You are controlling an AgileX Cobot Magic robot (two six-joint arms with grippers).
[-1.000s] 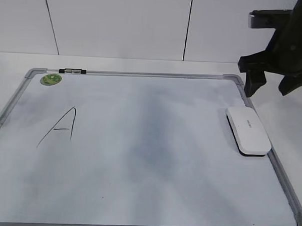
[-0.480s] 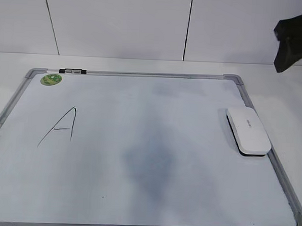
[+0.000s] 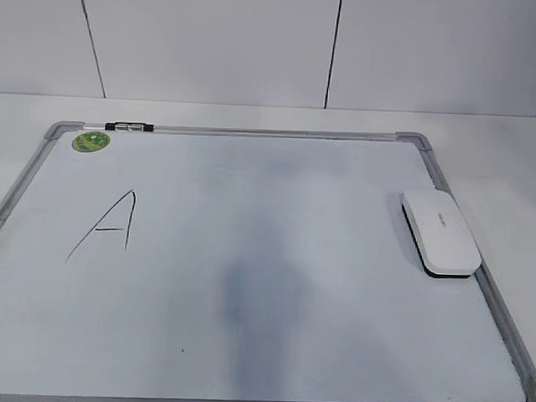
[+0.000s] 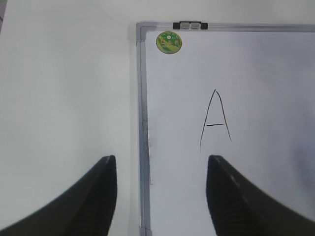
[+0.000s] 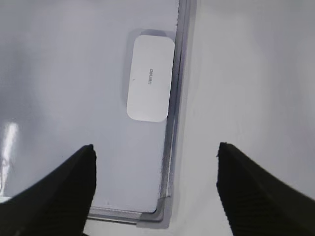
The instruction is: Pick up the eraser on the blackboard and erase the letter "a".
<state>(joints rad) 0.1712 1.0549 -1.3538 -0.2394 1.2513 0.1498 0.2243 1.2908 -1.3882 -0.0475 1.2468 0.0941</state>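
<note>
The white eraser lies on the right side of the blackboard, against its frame; it also shows in the right wrist view. A lowercase "a" is not visible anywhere on the board. Only a tall capital "A" is drawn at the left, and it also shows in the left wrist view. My right gripper is open and empty, high above the board's corner, apart from the eraser. My left gripper is open and empty over the board's left frame. Only a tip of my right gripper shows in the exterior view.
A round green sticker sits in the board's far left corner. A small black clip sits on the far frame. The board lies on a white table with a white panelled wall behind. A faint grey shadow lies on the board's middle.
My right arm has risen and almost left the exterior view at the upper right. The shadow on the board has drifted toward the front edge. The eraser has not moved.
</note>
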